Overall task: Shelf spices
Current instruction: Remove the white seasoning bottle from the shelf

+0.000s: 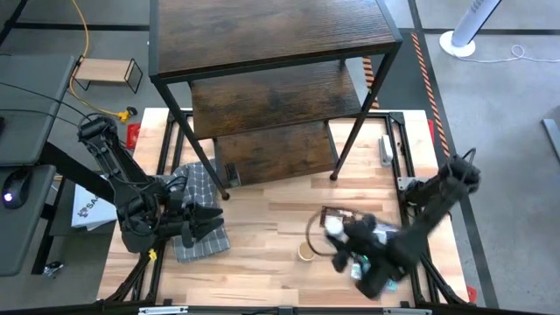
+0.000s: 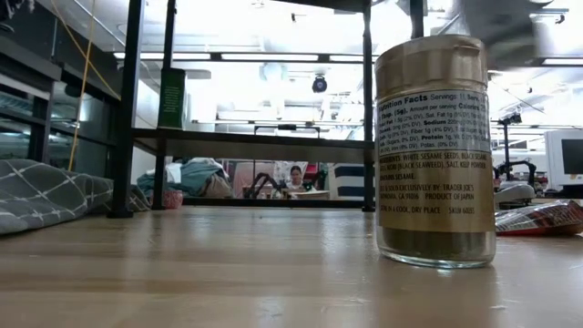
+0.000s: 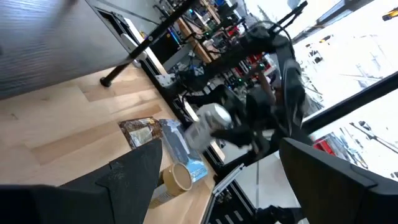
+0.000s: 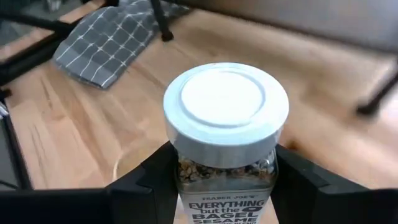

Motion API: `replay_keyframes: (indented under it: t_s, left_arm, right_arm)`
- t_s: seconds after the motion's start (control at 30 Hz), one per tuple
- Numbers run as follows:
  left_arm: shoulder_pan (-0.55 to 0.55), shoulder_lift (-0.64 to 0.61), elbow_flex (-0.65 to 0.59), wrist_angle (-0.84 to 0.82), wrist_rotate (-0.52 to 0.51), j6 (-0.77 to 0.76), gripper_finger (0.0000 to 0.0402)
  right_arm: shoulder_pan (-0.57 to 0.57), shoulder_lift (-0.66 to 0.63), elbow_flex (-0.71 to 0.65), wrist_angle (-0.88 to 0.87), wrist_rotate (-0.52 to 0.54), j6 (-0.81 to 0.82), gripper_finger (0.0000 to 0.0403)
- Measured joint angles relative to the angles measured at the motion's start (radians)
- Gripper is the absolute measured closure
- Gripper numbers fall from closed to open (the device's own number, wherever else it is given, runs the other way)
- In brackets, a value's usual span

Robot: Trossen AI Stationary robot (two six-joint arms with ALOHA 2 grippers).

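Observation:
My right gripper (image 1: 338, 234) hangs over the table's near right part, shut on a white-capped spice jar (image 4: 225, 124) with a seed mix inside. A tan round canister with a gold lid (image 2: 435, 150) stands upright on its base just left of it (image 1: 306, 252). The tall dark wood shelf (image 1: 271, 61) stands at the table's far side on its black legs. My left gripper (image 1: 203, 223) waits open above a grey checked cloth (image 1: 197, 197) at the near left; it does not touch the cloth. In the left wrist view its fingers (image 3: 137, 180) stand wide apart. My right gripper pinches the white-capped jar by its glass body just below the cap (image 4: 186, 171), one finger (image 4: 143, 183) on each side. The fingers lie across the jar. The jar (image 3: 210, 121) is lifted clear of the table, with its cap tilted toward the wrist camera.
A brown foil packet (image 1: 337, 214) and a blue-and-white plastic packet lie under the right gripper. Bare wood stretches between the cloth and the canister. The shelf's black legs (image 1: 337, 171) stand on the table's middle. A small light-wood stand (image 1: 107, 72) sits beyond the far left corner.

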Motion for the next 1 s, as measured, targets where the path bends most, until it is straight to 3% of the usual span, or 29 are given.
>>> replay_keyframes:
  t_s: [0.07, 0.17, 0.43, 0.7, 0.9, 1.0]
  left_arm:
    - [0.008, 0.0, 0.0, -0.003, 0.005, -0.001, 0.008]
    - [0.023, 0.0, 0.0, -0.005, 0.03, -0.003, 0.008]
    - [0.061, 0.0, 0.0, -0.006, 0.101, -0.055, 0.008]
    - [0.064, 0.0, 0.0, -0.01, 0.128, -0.053, 0.008]
    - [0.071, 0.0, 0.0, -0.045, 0.119, -0.027, 0.008]
    - [0.077, 0.0, 0.0, -0.061, 0.111, -0.027, 0.008]
  right_arm:
    - [0.063, 0.051, 0.0, -0.075, 0.019, 0.198, 0.0222]
    - [0.1, 0.142, 0.0, -0.118, 0.017, 0.344, 0.0222]
    - [0.075, 0.319, 0.0, 0.043, 0.041, 0.354, 0.0222]
    - [0.077, 0.399, 0.0, 0.056, 0.072, 0.356, 0.0222]
    - [0.077, 0.402, 0.0, 0.02, 0.047, 0.355, 0.0136]
    - [0.079, 0.401, 0.0, -0.013, 0.006, 0.366, 0.0115]
